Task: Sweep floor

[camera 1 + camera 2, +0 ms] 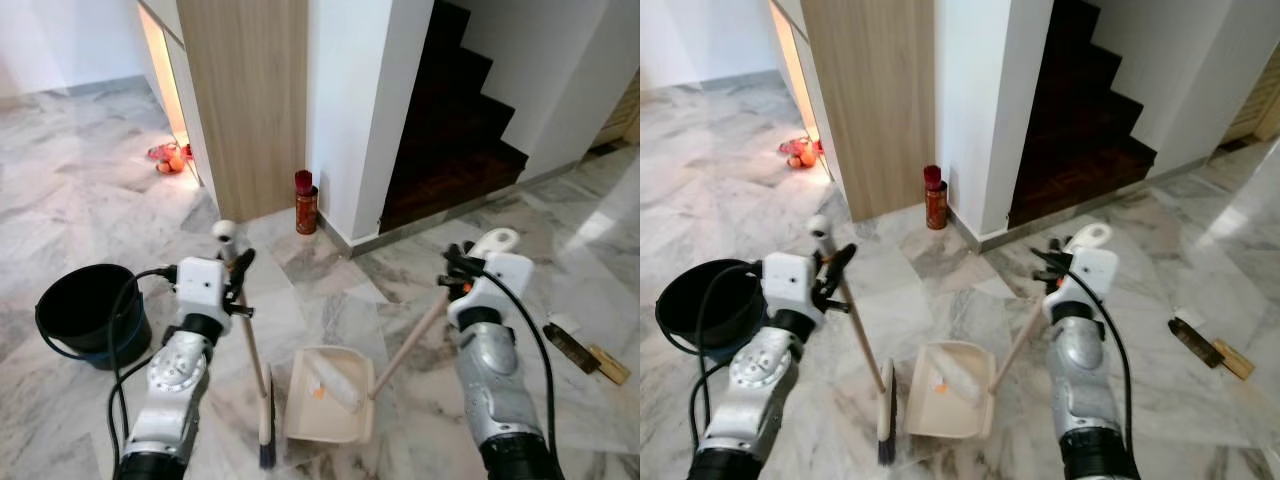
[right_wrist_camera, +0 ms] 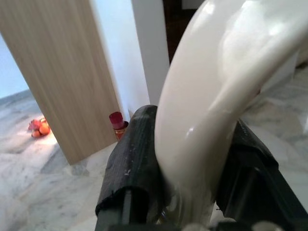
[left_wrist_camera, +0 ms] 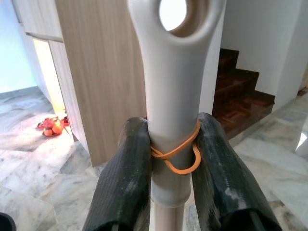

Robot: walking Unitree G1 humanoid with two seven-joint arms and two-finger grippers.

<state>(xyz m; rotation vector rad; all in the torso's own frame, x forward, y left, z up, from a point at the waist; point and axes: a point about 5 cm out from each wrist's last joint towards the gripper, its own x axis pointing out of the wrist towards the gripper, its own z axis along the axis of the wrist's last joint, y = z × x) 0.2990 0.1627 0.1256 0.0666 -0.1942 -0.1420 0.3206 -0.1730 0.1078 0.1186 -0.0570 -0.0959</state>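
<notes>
My left gripper is shut on the grey top of the broom handle, which has an orange rubber band around it. The wooden stick runs down to the dark broom head on the marble floor. My right gripper is shut on the white grip of the dustpan handle. Its wooden stick slants down to the cream dustpan, which lies on the floor just right of the broom head. A white crumpled scrap and a small orange bit lie inside the pan.
A black bucket stands on the floor to my left. A red can stands by the white pillar. Dark stairs rise behind. Orange and red things lie by the wooden cabinet. A brown brush-like object lies at right.
</notes>
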